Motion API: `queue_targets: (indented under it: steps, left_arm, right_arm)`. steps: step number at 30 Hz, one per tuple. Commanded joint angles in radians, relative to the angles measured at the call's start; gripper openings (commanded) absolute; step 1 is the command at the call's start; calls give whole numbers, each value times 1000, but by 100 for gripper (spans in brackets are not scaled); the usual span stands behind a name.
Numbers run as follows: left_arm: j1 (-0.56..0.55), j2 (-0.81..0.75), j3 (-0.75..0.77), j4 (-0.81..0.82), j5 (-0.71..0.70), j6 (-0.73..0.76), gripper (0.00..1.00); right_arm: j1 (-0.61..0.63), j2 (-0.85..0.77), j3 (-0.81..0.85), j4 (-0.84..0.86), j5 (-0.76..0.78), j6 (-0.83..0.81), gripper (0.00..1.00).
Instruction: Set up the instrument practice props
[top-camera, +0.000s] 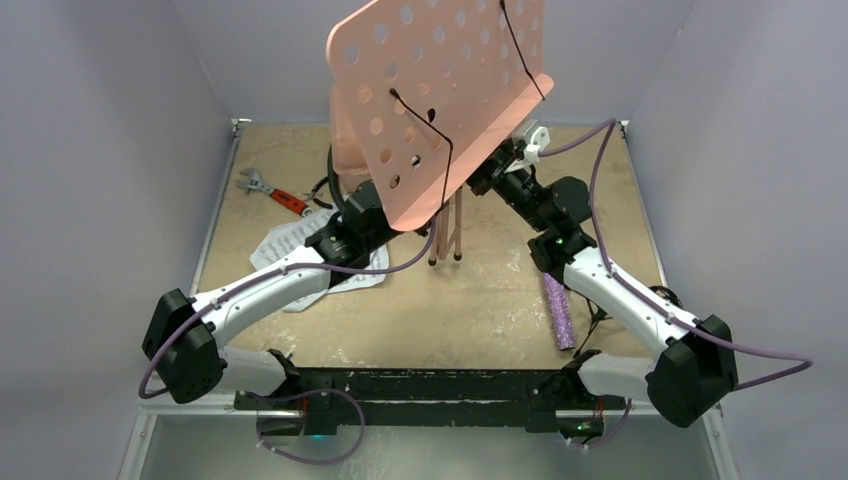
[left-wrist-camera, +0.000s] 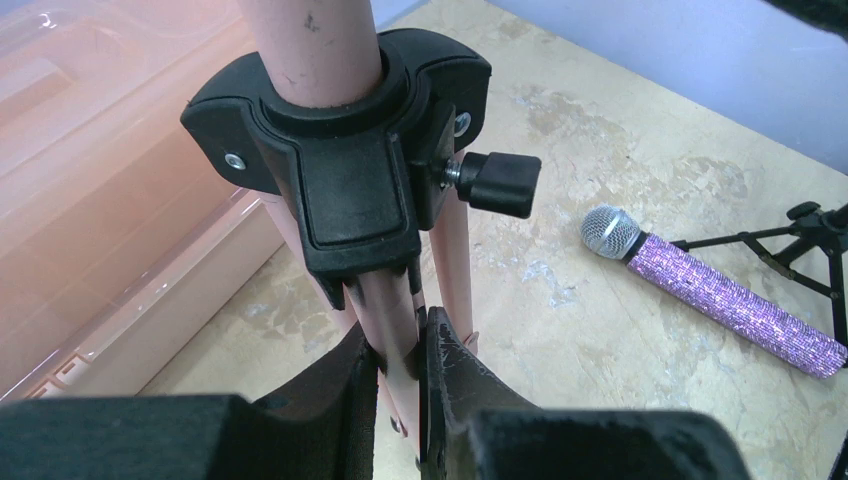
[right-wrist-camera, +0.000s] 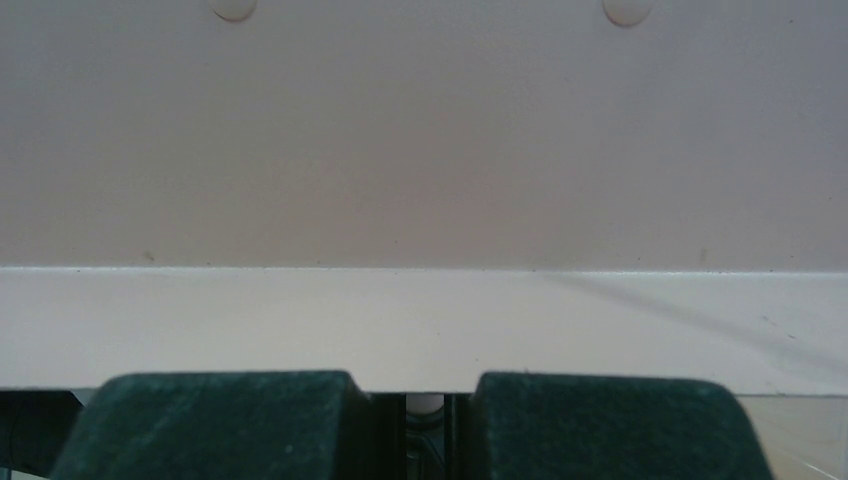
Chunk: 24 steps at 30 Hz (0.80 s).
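Observation:
The pink perforated music stand (top-camera: 440, 90) stands tilted at mid-table, its folded legs (top-camera: 447, 235) on the table. My left gripper (top-camera: 362, 222) is shut on one pink leg tube (left-wrist-camera: 395, 320) just below the black leg hub (left-wrist-camera: 350, 170); it also shows in the left wrist view (left-wrist-camera: 400, 350). My right gripper (top-camera: 493, 172) is at the tray's lower lip (right-wrist-camera: 420, 330), jaws nearly together on a small pale part (right-wrist-camera: 425, 403). The purple glittery microphone (top-camera: 558, 310) (left-wrist-camera: 720, 295) lies at the right. The black mic stand (left-wrist-camera: 815, 235) lies beside it. The white sheet-music pages (top-camera: 290, 245) lie under my left arm.
A pink translucent box (left-wrist-camera: 100, 200) sits at the back left, partly hidden behind the tray in the top view (top-camera: 345, 130). A red-handled wrench (top-camera: 272, 190) lies at the back left. Purple cables run along both arms.

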Motion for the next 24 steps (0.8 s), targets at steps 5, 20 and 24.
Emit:
queue_targets:
  steps: [5,20,24]
  left_arm:
    - [-14,-28,-23,-21,29,46,0]
    - [-14,-23,33,-185,27,70,0]
    - [-15,-6,55,-229,7,66,0]
  right_arm:
    - [5,-38,198,308,4,28,0]
    - [5,-51,223,271,-22,-18,0]
    - [5,-54,232,273,-19,-16,0]
